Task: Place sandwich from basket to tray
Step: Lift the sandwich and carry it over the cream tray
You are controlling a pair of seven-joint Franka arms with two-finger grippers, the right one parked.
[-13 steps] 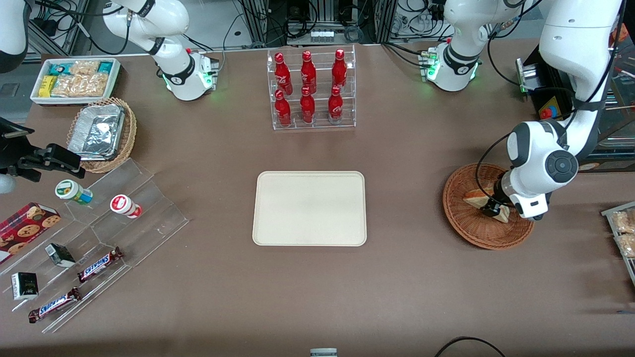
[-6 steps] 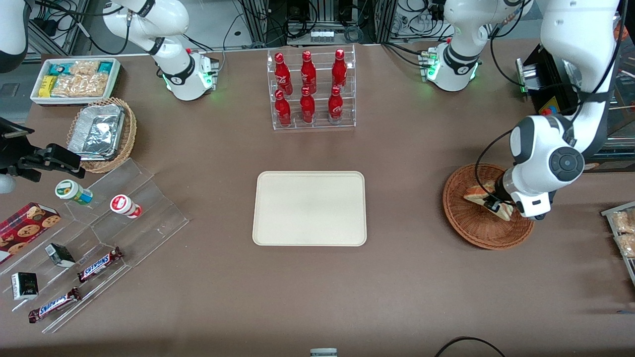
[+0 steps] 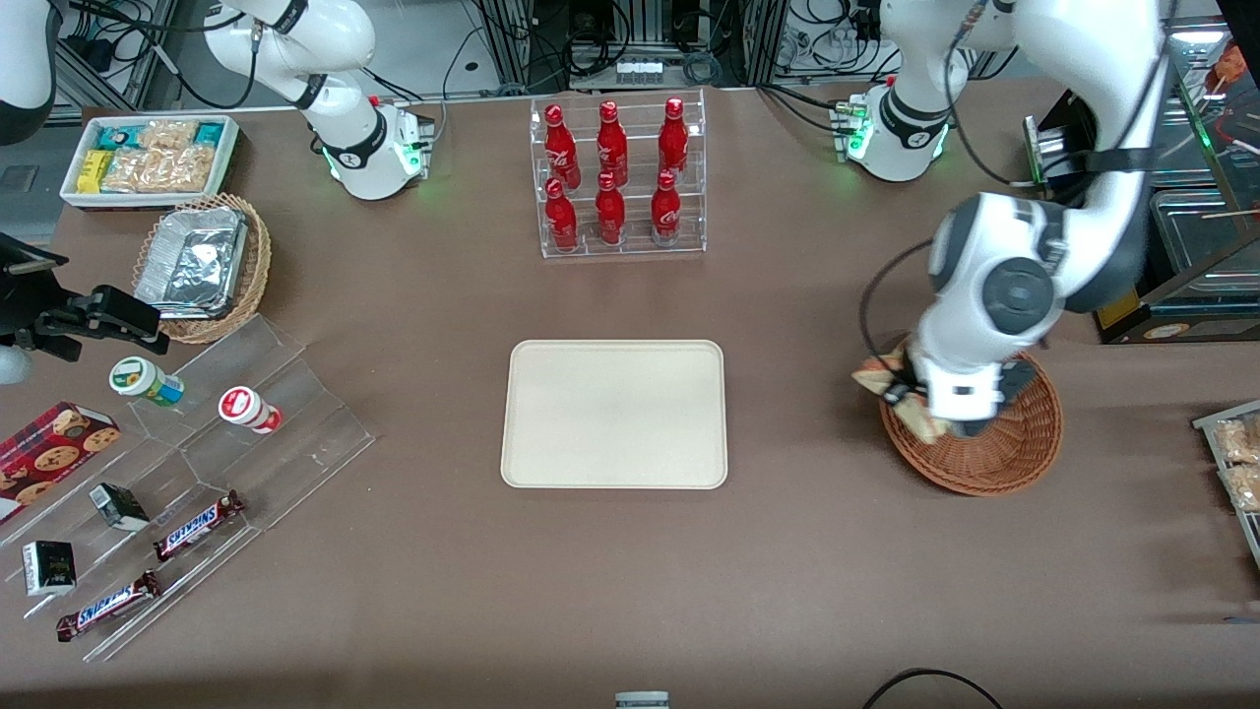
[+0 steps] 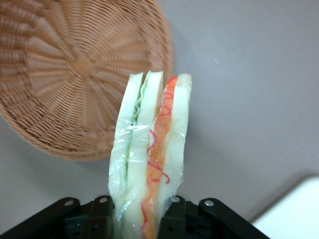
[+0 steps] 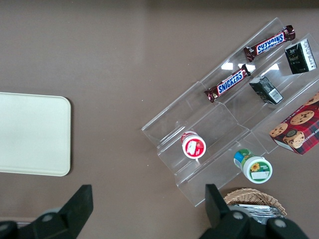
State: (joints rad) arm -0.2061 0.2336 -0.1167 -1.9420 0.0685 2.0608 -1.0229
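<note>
Black fingers (image 4: 172,216) of the left arm's gripper (image 4: 137,219) are clamped on the sandwich (image 4: 149,149), 1 on each flat side, with the wedge sticking out between them and its cut edge facing the wrist camera. You can see the white bread, a green layer and an orange-red one under clear wrap.

From the front, the gripper (image 3: 911,399) is up in the air over the rim of the basket (image 3: 1024,448), on the edge that faces the tray (image 3: 614,414). The sandwich (image 3: 879,376) is lifted clear of the wicker, hanging partly past the rim over the brown table (image 3: 787,551). No other food shows in the basket in the wrist view (image 4: 75,74).

The tray lies flat, well apart from the basket, toward the parked arm's end, with nothing on it. Farther from the front camera than the tray is a clear rack (image 3: 618,177) with 6 red bottles.
</note>
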